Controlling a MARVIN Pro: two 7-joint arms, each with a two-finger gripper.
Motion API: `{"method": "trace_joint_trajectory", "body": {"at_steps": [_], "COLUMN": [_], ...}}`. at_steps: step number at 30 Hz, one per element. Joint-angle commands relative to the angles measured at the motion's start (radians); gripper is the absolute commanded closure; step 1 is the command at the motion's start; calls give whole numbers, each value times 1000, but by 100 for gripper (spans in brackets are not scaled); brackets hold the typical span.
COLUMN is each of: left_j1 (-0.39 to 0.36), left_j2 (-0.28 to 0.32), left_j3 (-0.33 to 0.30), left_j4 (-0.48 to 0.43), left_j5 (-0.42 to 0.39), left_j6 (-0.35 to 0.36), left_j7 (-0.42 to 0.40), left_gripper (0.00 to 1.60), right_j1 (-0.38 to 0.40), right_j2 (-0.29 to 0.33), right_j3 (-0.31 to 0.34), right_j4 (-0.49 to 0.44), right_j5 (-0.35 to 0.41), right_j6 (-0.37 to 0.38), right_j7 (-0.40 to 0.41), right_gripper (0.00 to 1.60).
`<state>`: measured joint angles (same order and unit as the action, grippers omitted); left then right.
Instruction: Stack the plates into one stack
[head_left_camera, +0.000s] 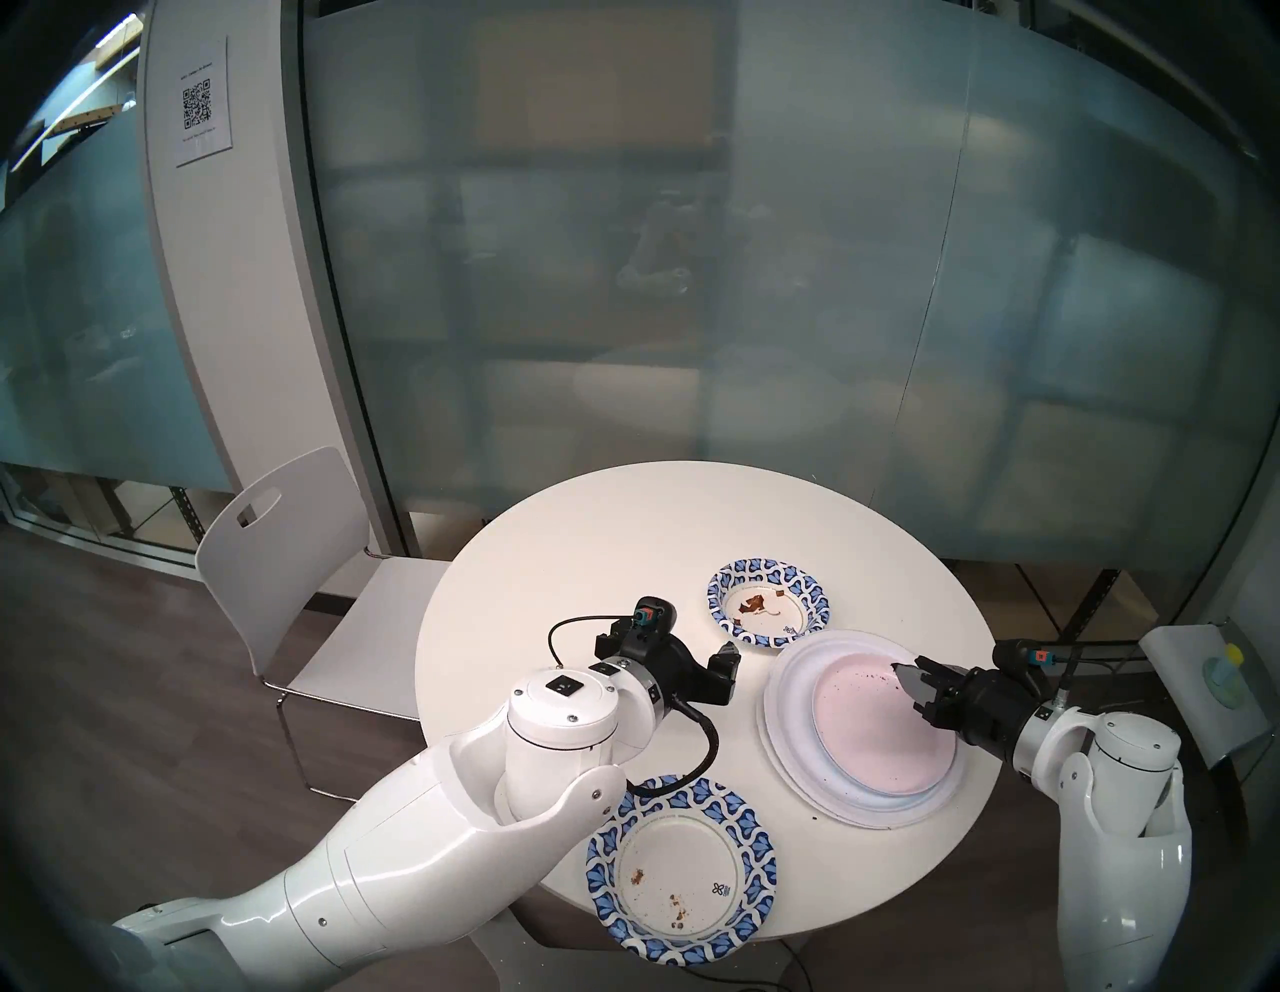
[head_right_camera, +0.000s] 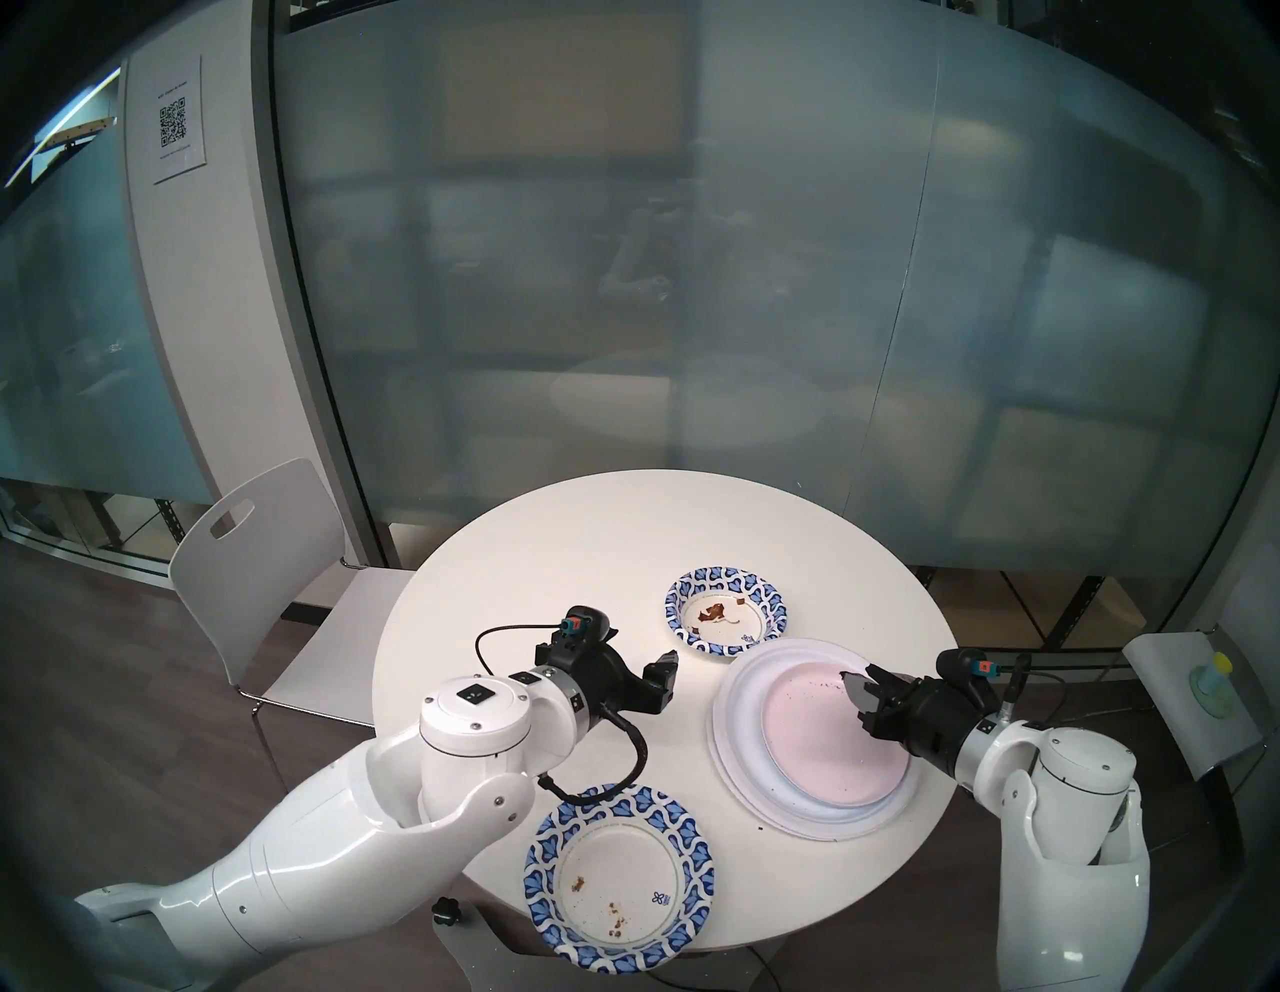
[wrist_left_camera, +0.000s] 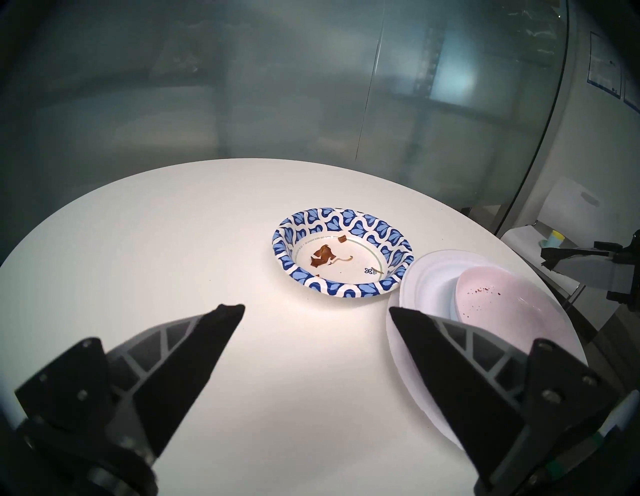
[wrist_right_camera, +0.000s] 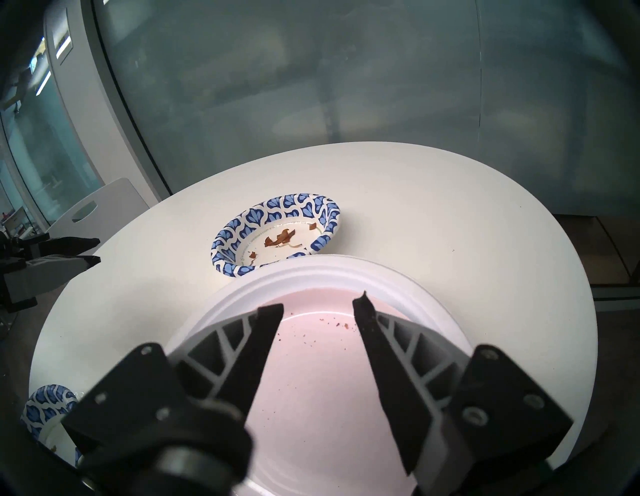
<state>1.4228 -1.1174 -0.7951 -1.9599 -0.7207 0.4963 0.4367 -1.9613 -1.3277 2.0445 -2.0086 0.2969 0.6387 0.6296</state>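
Observation:
On the right side of the round white table (head_left_camera: 589, 540) the stack has wide white plates (head_left_camera: 783, 727) at the base, a pale blue plate (head_left_camera: 893, 802) above them and a crumb-speckled pink plate (head_left_camera: 880, 734) (wrist_right_camera: 311, 398) on top. My right gripper (head_left_camera: 907, 675) (wrist_right_camera: 317, 306) hovers over the pink plate's right part, jaws apart and empty. A blue-patterned bowl (head_left_camera: 767, 604) (wrist_left_camera: 343, 253) with brown scraps sits just behind the stack. At the table's front edge lies a blue-patterned plate (head_left_camera: 682, 878). My left gripper (head_left_camera: 726, 668) (wrist_left_camera: 313, 310) is open over bare table, left of the stack.
A white chair (head_left_camera: 291, 575) stands at the table's left back. Frosted glass walls run behind. A small stand (head_left_camera: 1205, 693) with a yellow-capped item is off to the right. My left wrist cable (head_left_camera: 699, 755) loops over the front plate's rim, and that plate overhangs the table edge.

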Motion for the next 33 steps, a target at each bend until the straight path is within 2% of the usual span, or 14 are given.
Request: {"method": "trace_joint_trajectory", "body": {"at_steps": [1,3,5,15,18,33], "left_j1": [-3,-4,-4,-11,-13,-25], "left_j2": [-13,-16,-17,-41,-46,-64], "left_j3": [-16,-16,-15,-11,-12,-25], "left_j4": [-28,-20,-19,-2,4,39], "left_j5": [6,10,10,18,19,12], "left_j6": [-18,-21,-21,-21,-20,-20], "left_j7": [19,23,24,56,63,87], "left_gripper": [0,0,0,0,0,0], "right_j1": [87,131,129,244,257,409], "right_j2": [66,93,108,189,216,250], "right_j3": [-6,-27,-35,-120,-144,-268], "right_j4": [40,75,77,188,210,333], "right_j5": [9,5,16,51,71,125], "right_j6": [23,33,29,26,13,0], "right_j7": [24,34,27,29,19,-14], "right_gripper": [58,63,63,72,72,65]}}
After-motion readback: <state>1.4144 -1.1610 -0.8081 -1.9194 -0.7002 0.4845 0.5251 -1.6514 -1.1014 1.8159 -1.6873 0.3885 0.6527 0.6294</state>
